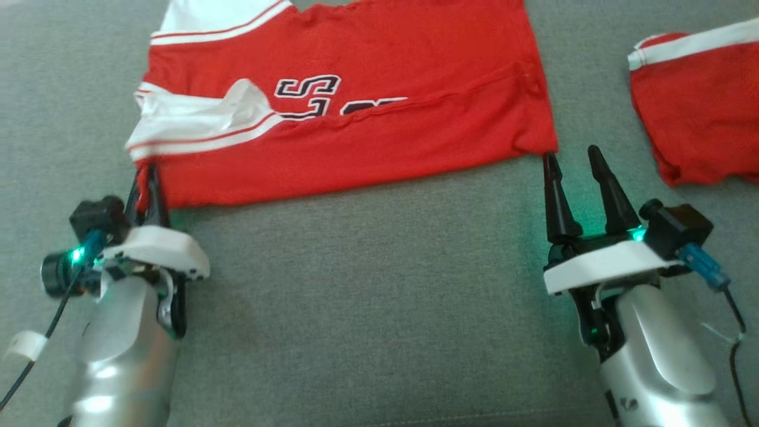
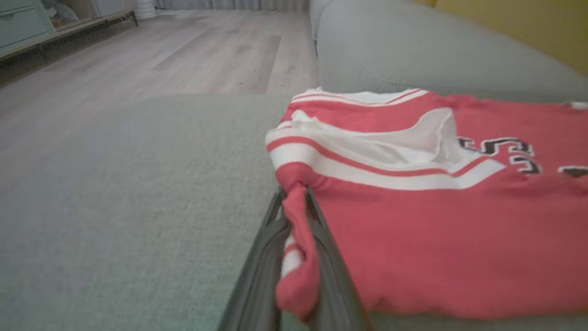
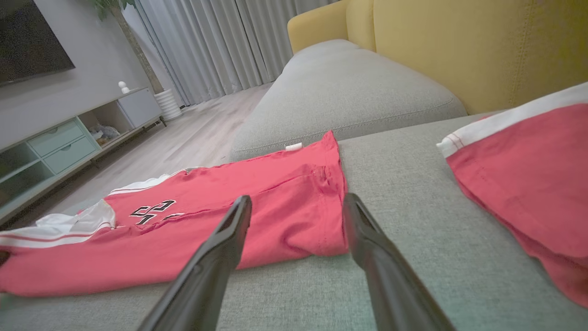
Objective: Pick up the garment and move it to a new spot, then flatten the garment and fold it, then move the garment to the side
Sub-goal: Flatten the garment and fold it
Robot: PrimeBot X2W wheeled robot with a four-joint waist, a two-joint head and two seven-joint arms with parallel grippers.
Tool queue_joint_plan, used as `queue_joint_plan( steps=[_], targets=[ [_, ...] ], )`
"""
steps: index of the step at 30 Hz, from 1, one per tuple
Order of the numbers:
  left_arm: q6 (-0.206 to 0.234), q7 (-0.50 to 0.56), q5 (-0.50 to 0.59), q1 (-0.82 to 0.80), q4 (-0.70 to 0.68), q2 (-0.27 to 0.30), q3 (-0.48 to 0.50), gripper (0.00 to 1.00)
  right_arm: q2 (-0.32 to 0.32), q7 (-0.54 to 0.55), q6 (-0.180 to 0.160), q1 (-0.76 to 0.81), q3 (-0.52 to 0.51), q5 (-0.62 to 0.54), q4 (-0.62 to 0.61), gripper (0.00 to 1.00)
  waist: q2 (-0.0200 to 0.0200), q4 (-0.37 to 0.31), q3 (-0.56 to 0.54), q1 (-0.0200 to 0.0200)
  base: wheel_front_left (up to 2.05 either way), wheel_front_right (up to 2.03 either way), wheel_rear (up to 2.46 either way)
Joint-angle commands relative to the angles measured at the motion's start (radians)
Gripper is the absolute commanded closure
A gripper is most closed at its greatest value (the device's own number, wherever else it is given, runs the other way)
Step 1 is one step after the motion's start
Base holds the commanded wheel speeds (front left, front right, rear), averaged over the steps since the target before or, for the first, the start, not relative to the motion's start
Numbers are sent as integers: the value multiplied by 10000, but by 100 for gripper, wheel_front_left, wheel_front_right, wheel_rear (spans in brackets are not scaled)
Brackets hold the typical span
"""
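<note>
Our left gripper [image 1: 146,175] clamps one garment [image 1: 356,142] corner. Our right gripper [image 1: 571,153] gapes by the other, probably for even lifting

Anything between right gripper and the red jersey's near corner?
Nothing visible. The open right gripper points at a corner of the red-and-white fabric jersey, only bare grey sofa cushion between. A second red garment lies apart, further right.

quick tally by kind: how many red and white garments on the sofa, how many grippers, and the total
red and white garments: 2 (lettered garment, second garment)
grippers: 2 (left gripper shut on the lettered garment's corner, right gripper open beside its other corner)
total: 4
</note>
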Motion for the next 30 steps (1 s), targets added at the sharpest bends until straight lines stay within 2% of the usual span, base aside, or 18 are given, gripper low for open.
queue_joint_plan(
  steps=[1, 3, 10, 21, 22, 24, 25, 30],
  targets=[
    [-70, -214, 46, -105, -727, 237, 142, 100, 98, 144, -7, -478, 67, -203, -89, 0, 0, 168, -150, -1, 0, 0, 0],
    [-86, -238, 103, -73, -987, 199, 116, 100, 99, 313, -7, -578, -15, -295, 41, 0, 0, 224, -188, -1, 0, 0, 0],
    [-121, -260, 675, 549, -3214, -91, -59, 100, 99, 1839, -7, -1536, -861, -1038, 1320, 0, 0, 677, -175, -1, 0, 0, 0],
    [-464, -263, 929, 852, -3710, -417, -445, 100, 99, 3061, -7, -3007, -2096, -2491, 4037, 0, 0, 1197, 100, -1, 0, 0, 0],
    [-483, -263, 936, 849, -3708, -422, -448, 100, 99, 3130, -7, -3087, -2121, -2618, 4233, 6, 0, 1221, 109, -1, 0, 0, 0],
    [-493, -263, 949, 841, -3666, -406, -425, 100, 99, 3144, -7, -3201, -2119, -2831, 4520, 91, 0, 1248, 109, -1, 0, 0, 0],
    [-491, -263, 956, 845, -3614, -387, -411, 100, 99, 3100, -7, -3230, -2123, -2944, 4618, 100, 0, 1246, 91, -1, 0, 0, 0],
    [-488, -263, 959, 971, -3243, -206, -325, 100, 99, 2700, -7, -3205, -2437, -3314, 4895, 100, 0, 1082, -149, -1, 0, 0, 0]
  ],
)
